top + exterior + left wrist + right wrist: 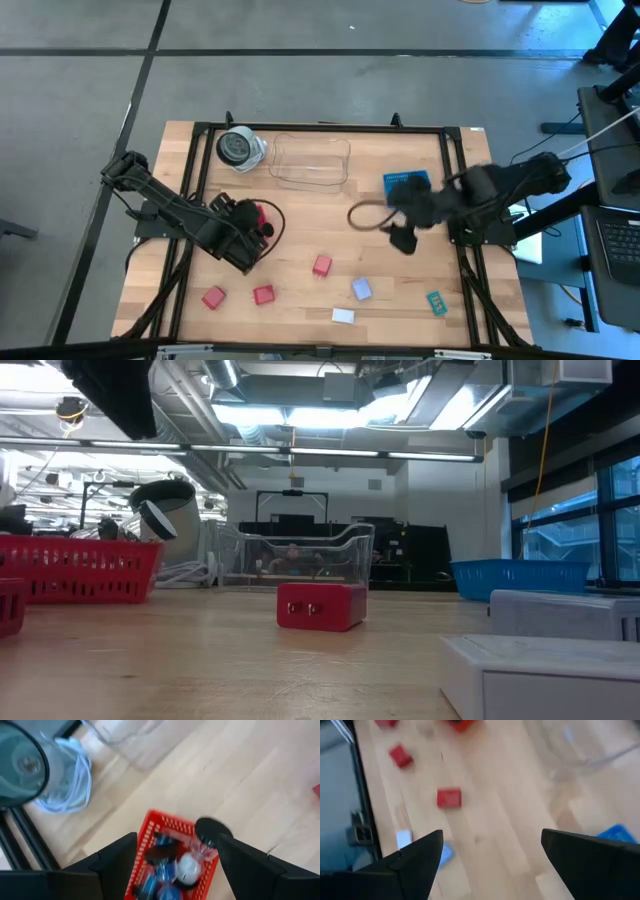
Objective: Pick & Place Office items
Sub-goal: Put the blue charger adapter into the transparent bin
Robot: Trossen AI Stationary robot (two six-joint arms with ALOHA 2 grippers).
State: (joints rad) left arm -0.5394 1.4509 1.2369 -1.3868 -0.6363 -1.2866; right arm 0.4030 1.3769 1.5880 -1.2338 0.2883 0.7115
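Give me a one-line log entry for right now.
left tool: open over red tray | right tool: open, empty, beside blue tray | red blocks loose on table

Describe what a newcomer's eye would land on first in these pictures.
The red tray under the left gripper, whose open fingers hang over a black cylinder and small pieces inside. Next, red blocks scattered along the wooden table's near side. The right gripper hovers open near the blue tray.
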